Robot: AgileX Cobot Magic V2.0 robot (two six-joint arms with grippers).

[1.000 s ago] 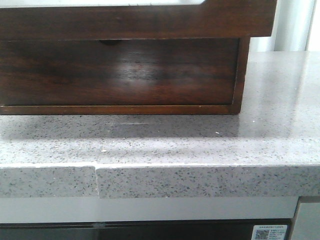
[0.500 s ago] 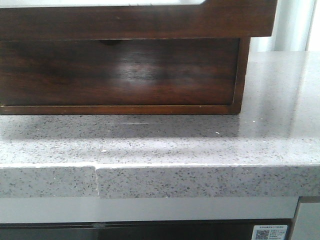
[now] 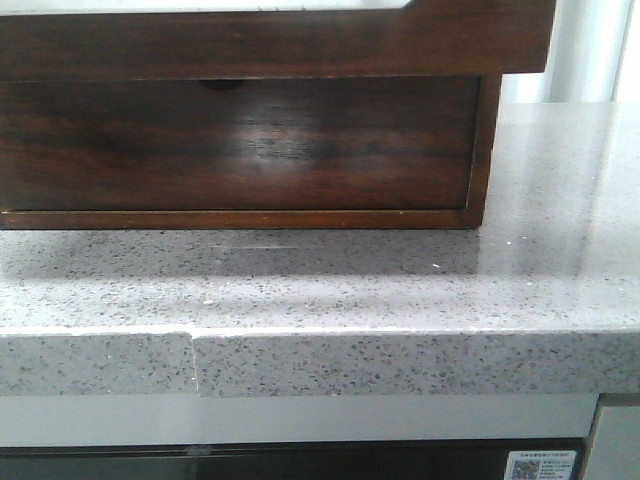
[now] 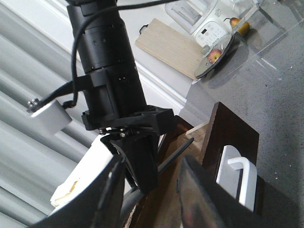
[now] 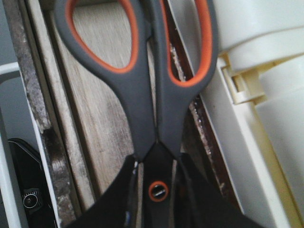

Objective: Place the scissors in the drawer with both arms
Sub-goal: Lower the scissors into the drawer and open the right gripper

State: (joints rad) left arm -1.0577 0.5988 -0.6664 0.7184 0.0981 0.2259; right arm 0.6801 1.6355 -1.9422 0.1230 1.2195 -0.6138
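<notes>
The scissors (image 5: 156,95) have grey handles with orange-lined loops. My right gripper (image 5: 158,166) is shut on them at the pivot screw and holds them over the pale wood floor of the drawer (image 5: 90,109). In the front view the drawer (image 3: 280,45) is the pulled-out upper one, its dark front overhanging the unit. No gripper shows in that view. In the left wrist view my left gripper (image 4: 152,202) has its jaws wide apart and empty beside the drawer's dark front wall (image 4: 228,137). The right arm's gripper (image 4: 142,161) hangs just beyond it.
The closed lower drawer (image 3: 240,150), which has a small half-round notch, sits on a speckled grey counter (image 3: 400,290). A white handled part (image 4: 237,175) lies against the drawer front. A cream plastic box (image 5: 266,95) borders the drawer. A cutting board (image 4: 171,47) and a plate (image 4: 213,59) stand farther off.
</notes>
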